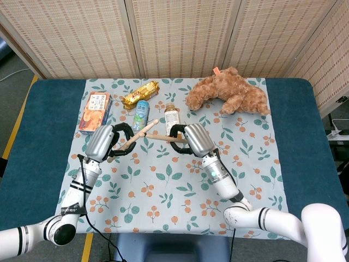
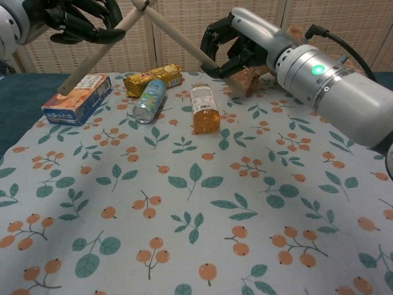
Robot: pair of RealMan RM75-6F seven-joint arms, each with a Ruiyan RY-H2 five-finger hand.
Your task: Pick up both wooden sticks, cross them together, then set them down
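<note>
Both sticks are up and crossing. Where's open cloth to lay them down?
The near half of the patterned cloth is bare. The far strip is crowded: orange box, gold wrapper, can, bottle and plush toy.

You are working in what looks like a robot test or data-collection room, staged rather than lived in. The tabletop [image 1: 305, 136] is covered in dark teal felt, with a leaf-and-orange printed cloth [image 1: 180, 180] spread over its middle. Behind the far edge stand woven folding screens [image 1: 180, 33] that close the area off like a backdrop. At the right edge you can see a power strip and cables [image 1: 338, 134] on the grey floor, and yellow tape [image 1: 16, 125] marks the floor on the left. The snack packets, drinks and plush toy along the far side sit like assorted props.
</note>
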